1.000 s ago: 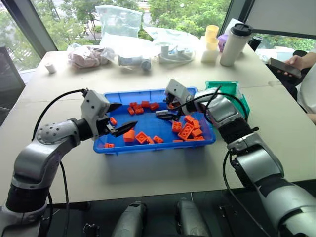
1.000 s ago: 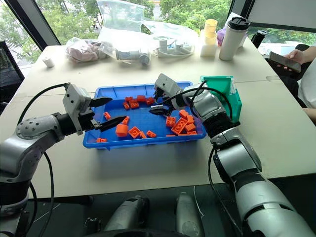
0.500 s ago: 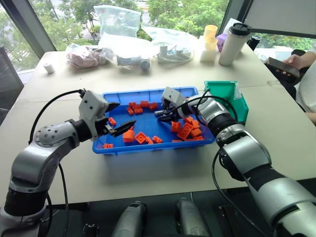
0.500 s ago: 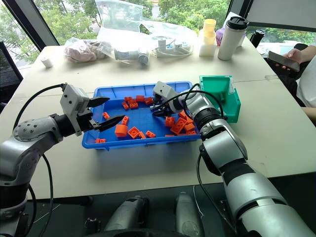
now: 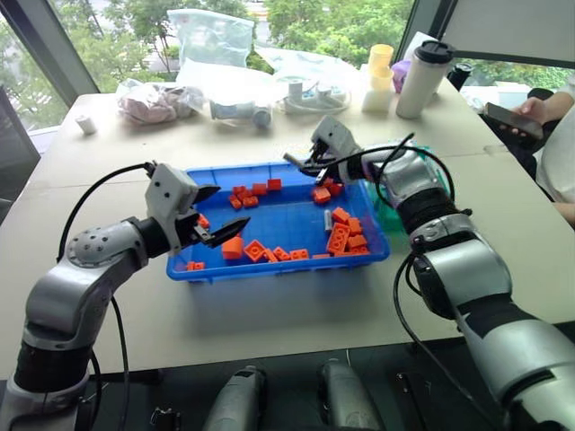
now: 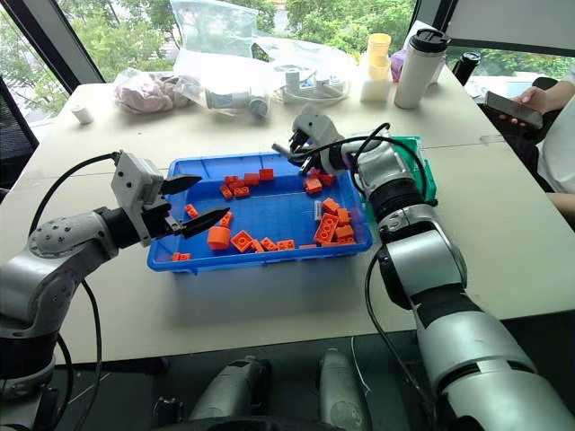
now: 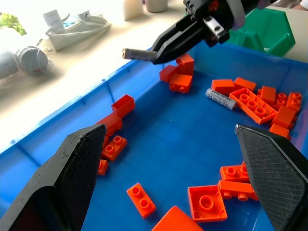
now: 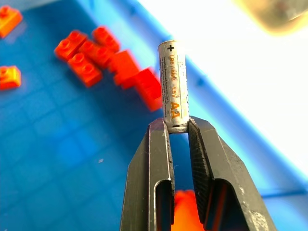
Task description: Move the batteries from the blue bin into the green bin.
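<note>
Since the earlier frame the right gripper point(image 5: 304, 162) has risen out of the blue bin point(image 5: 269, 267) to above its far rim, and its fingers, then spread low among the bricks, are now pressed onto one end of a battery point(image 8: 174, 86), which sticks out past the fingertips over the bin's far edge. A second battery point(image 7: 221, 98) lies on the bin floor against the orange bricks point(image 5: 346, 235) heaped toward the right end. More orange bricks are scattered along the far side and the near middle of the bin. The green bin point(image 7: 262, 28) stands just beside the blue bin's right end, largely hidden behind the right forearm. The left gripper point(image 5: 212, 215) hovers over the bin's left end, jaws spread wide and holding nothing.
</note>
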Controlling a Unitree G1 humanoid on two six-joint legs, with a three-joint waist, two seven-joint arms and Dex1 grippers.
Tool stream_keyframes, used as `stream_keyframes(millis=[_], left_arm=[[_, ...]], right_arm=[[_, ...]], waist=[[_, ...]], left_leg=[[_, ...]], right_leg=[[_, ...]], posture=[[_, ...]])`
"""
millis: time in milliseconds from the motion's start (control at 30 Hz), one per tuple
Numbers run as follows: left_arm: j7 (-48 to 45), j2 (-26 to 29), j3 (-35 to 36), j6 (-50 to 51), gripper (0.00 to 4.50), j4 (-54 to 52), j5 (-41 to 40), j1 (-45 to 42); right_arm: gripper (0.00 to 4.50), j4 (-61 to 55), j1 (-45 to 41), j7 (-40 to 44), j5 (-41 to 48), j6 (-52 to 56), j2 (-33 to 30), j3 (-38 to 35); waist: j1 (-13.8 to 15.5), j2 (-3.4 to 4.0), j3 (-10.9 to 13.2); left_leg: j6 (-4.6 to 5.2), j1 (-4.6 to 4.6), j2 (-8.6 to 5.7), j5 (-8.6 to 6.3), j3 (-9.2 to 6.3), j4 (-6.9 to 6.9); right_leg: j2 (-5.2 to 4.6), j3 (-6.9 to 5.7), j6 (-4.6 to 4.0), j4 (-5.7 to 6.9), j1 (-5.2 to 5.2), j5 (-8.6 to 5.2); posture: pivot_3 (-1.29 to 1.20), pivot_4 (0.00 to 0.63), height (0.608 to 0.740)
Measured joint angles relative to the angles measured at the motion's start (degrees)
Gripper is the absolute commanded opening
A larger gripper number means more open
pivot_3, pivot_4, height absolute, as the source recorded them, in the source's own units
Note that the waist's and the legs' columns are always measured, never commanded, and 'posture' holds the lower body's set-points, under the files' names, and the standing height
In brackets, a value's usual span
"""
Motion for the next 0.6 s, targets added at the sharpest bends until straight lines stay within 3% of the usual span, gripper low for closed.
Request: stream_keyframes(millis=[133,300,400,600], left_arm=[[-0.2,-0.3,-0.6,-0.2,4.50,0.3,0.2,-0.3],[-0.9,-0.8,-1.8,-0.6,4.50,1.3,0.5,-1.2],[-1.6,-0.9,-2.2,-1.2,4.50,2.5,1.0,-1.7],[-3.6,-0.9,-4.1,-2.5,4.50,5.1,2.1,-4.0]], right_arm=[[0.04,-17.0,7.1,-2.6,2.2,11.9,-13.3,-8.4],[0.04,-30.0,19.0,-4.7,2.3,21.2,-21.1,-11.6],[0.04,-35.4,24.1,-5.2,3.1,25.8,-22.2,-12.2],[3.01,-42.0,27.9,-6.7,4.6,28.1,-22.1,-11.8]], waist=[[1.5,0.00,0.0],[0.8,0.00,0.0],[0.5,0.02,0.0],[1.1,0.01,0.0]], left_leg=[[0.14,-0.04,-0.07,-0.08,0.02,0.02],[0.21,0.07,0.03,-0.12,0.16,-0.01],[0.22,0.08,0.06,-0.12,0.24,0.00],[0.23,0.06,0.00,-0.12,0.22,0.08]], right_leg=[[-0.05,0.00,0.00,-0.12,0.04,0.00],[-0.04,0.06,0.00,-0.02,0.06,0.00],[0.01,0.14,0.00,0.02,0.03,0.00],[-0.04,0.12,0.01,-0.02,0.08,0.00]], posture=[[0.00,0.150,0.740],[0.00,0.150,0.740],[0.00,0.150,0.740],[0.00,0.150,0.740]])
